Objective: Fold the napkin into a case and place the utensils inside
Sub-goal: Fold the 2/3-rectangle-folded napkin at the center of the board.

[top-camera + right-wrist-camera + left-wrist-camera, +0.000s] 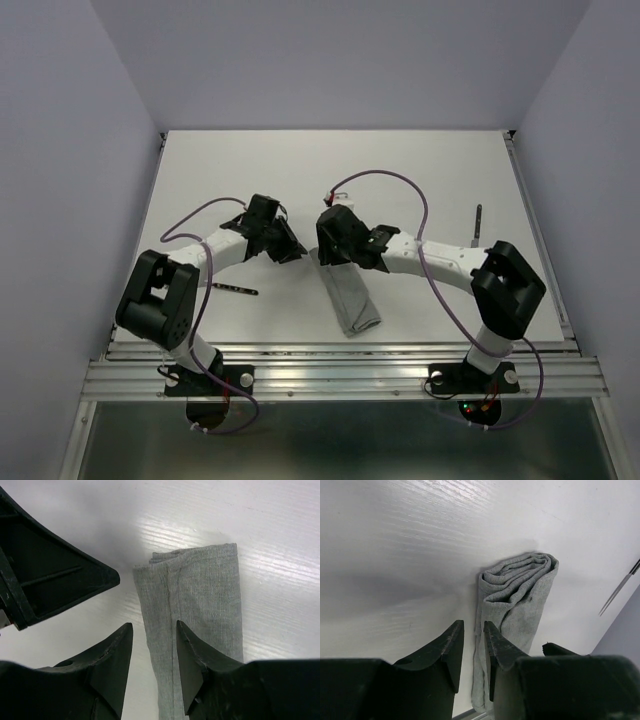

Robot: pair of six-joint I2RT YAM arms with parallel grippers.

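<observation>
1. Top external view: the napkin lies folded into a narrow case on the table. It sits near the front edge, between the two arms, at a slight slant.
2. Left wrist view: the left gripper has its jaws a narrow slit apart with the edge of the cloth showing between them. It is over the case's long edge.
3. The same view shows stacked, rolled layers of cloth at one end of the case.
4. Right wrist view: the right gripper has its jaws moderately apart and holds nothing. One long edge of the case shows in the gap below them. Contact with the cloth cannot be determined.
5. One utensil lies on the table beside the left arm, left of the case.
6. A second utensil lies to the right, well apart from the case. Both are outside it.
</observation>
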